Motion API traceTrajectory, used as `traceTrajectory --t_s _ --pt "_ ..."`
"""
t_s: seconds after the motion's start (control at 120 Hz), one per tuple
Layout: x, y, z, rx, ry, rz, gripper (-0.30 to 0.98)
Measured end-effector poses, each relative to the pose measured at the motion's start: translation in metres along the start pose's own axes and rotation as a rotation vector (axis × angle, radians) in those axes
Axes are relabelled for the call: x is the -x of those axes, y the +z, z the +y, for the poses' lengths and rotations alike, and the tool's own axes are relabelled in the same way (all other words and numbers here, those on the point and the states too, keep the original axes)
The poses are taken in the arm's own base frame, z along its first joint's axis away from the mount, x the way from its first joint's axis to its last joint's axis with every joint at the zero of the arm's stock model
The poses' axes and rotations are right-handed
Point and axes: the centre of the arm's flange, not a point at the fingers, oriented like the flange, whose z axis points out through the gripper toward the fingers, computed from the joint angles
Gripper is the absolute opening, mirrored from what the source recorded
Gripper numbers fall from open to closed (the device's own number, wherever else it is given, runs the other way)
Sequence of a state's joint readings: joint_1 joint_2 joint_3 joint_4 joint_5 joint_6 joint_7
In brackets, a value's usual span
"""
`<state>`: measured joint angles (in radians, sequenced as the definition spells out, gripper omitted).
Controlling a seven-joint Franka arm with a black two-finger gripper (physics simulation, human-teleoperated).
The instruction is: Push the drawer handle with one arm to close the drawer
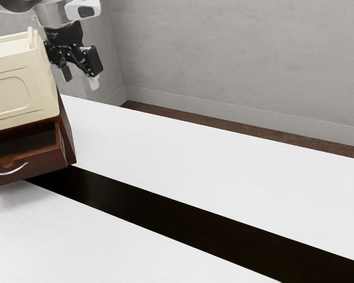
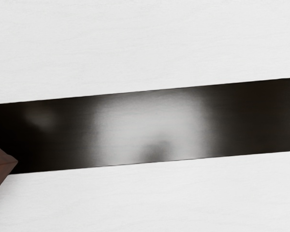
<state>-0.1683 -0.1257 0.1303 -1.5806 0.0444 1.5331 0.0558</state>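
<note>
Your black two-finger tool (image 1: pixel 81 77) hangs beyond the cream-and-brown cabinet (image 1: pixel 20 85), fingers wide, empty, presumably for clearance. At the exterior view's left, the red-brown wooden drawer (image 1: pixel 40 163) stands open; its curved silver handle (image 1: pixel 10 171) faces near (your push should go inward).

The white-and-grey jointed robot arm (image 1: pixel 54 16) enters at the exterior view's upper left, with the black two-finger gripper (image 1: pixel 81 79) hanging from its end. The gripper points downward, slightly tilted, its black linkages spread and its two fingers parted, with nothing between them; one fingertip looks pale.
</note>
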Motion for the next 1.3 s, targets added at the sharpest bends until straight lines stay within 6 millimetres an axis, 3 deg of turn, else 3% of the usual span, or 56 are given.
traceTrajectory --t_s 0.192,0.267,0.308,0.45,0.542,0.617,0.875,1.017,1.225,1.3 --pt "-0.001 -0.001 -0.003 -0.001 0.02 0.016 0.69" --pt "0.012 0.003 -0.023 -0.012 -0.023 -0.002 0.68" --pt "0.023 0.01 -0.041 -0.018 -0.064 -0.02 0.59" --pt "0.076 0.07 -0.107 -0.025 -0.245 -0.108 0.22" --pt "0.1 0.117 -0.137 -0.026 -0.345 -0.136 0.08" --pt "0.109 0.14 -0.15 -0.03 -0.406 -0.133 0.02" --pt "0.133 0.188 -0.204 -0.003 -0.707 -0.177 -0.07" --pt "0.16 0.234 -0.214 0.003 -0.802 -0.135 -0.09" --pt "0.148 0.271 -0.226 -0.017 -0.872 -0.061 -0.1" --pt "0.155 0.279 -0.243 0.0 -0.941 -0.045 -0.1"
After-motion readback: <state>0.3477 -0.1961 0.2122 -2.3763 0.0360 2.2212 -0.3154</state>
